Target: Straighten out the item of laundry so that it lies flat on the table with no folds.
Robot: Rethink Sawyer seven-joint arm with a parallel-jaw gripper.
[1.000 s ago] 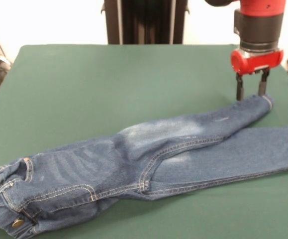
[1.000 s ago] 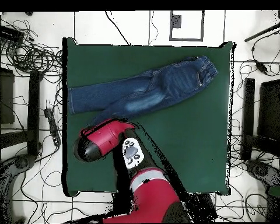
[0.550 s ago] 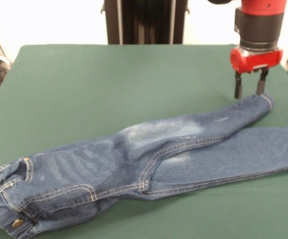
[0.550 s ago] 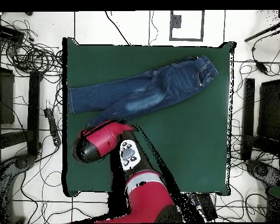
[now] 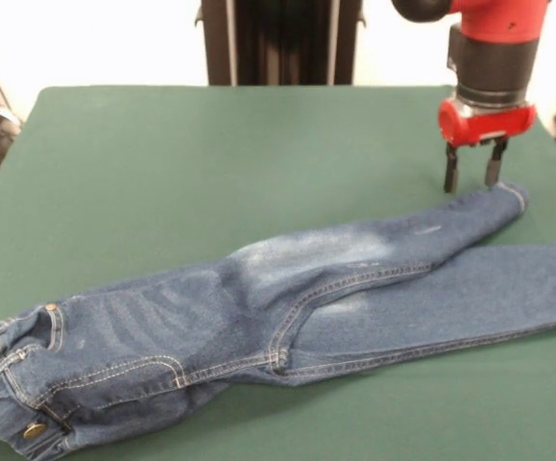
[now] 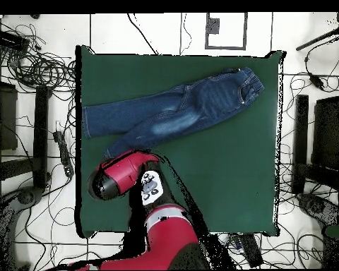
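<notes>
Now: repositioning step | red gripper (image 5: 470, 178) jaws parted, empty, above blue denim jeans (image 5: 287, 317) hem on green felt bench (image 5: 210, 163) | next: grip hem, separate legs

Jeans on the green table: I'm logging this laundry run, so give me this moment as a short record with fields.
item: jeans, lying on their side across the table
waistband: at the near left corner in the front view, button showing
legs: stretched toward the right; the upper leg lies partly over the lower one
flatness: not flat yet, legs overlap and creases show near the seat
hand: open, just above the upper leg's cuff, holding nothing
arm: red, comes down at the far right in the front view
</notes>
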